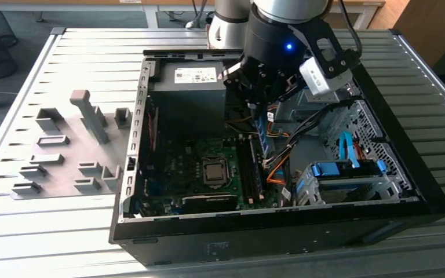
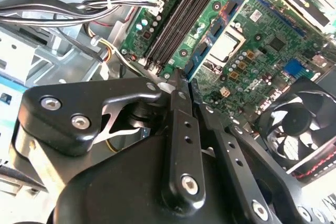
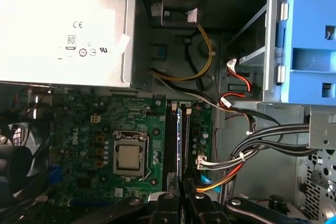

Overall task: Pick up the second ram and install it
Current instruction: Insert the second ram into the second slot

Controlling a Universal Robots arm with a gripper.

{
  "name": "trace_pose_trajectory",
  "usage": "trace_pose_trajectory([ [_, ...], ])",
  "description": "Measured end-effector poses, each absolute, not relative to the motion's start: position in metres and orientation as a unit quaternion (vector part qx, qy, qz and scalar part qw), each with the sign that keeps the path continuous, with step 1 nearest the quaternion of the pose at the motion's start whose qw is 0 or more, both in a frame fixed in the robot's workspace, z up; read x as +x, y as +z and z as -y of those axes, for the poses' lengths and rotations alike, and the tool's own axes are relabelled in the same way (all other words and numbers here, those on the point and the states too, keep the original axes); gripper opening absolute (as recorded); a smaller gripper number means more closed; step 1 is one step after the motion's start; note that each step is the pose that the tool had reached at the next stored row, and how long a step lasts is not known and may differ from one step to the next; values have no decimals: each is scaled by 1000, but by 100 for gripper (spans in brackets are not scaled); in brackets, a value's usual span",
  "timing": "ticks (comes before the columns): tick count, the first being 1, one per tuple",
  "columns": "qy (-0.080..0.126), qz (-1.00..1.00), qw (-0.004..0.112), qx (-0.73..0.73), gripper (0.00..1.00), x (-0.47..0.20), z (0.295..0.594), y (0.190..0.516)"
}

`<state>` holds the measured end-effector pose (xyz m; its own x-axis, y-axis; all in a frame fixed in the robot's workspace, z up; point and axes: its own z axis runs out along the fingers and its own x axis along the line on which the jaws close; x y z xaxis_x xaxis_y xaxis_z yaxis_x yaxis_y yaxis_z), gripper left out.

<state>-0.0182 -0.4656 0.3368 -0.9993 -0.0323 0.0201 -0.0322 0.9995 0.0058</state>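
Gripper (image 1: 263, 106) grips second ram (image 1: 265, 134); slots half-hidden.

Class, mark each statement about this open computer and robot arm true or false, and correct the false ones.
1. The hand grips the second ram, a thin blue-green circuit-board stick, over the long black motherboard slots. True.
2. The black metal computer case is closed by a side panel. False: it lies open, with the green motherboard exposed.
3. A fan cooler covers the square silver processor socket. False: the socket is bare.
4. Grey plastic holder blocks stand on the slatted metal table, on the exterior view's left of the case. True.
5. The second ram rests in the holder blocks. False: the hand holds it inside the case.
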Motion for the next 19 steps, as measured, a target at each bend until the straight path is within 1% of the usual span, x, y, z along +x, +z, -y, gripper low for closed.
trace_pose_trajectory([
  [19, -3, 1000, 11, -8, 14, -19, 468, 308],
])
